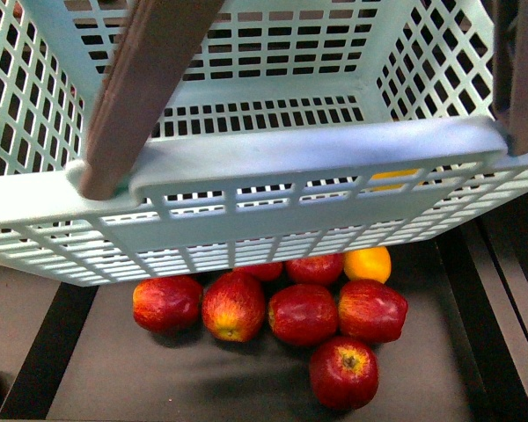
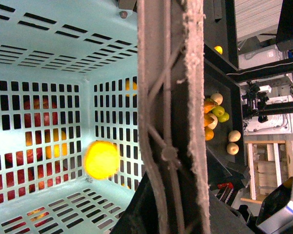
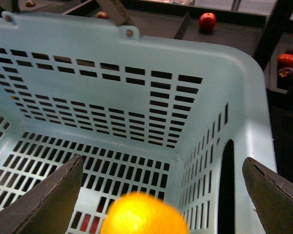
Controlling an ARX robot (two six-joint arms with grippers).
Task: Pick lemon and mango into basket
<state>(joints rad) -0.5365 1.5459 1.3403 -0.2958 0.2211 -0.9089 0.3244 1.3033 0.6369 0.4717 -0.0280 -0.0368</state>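
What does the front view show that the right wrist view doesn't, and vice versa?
Front only: the whole cluster of red apples beneath the basket. Right wrist only: the right gripper, open, with the blurred lemon between its fingers, touching neither, over the basket floor. Both: the teal basket's slotted walls.

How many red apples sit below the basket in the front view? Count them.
7 apples: four in a row, one nearer, two behind tucked under the basket. Others may be hidden.
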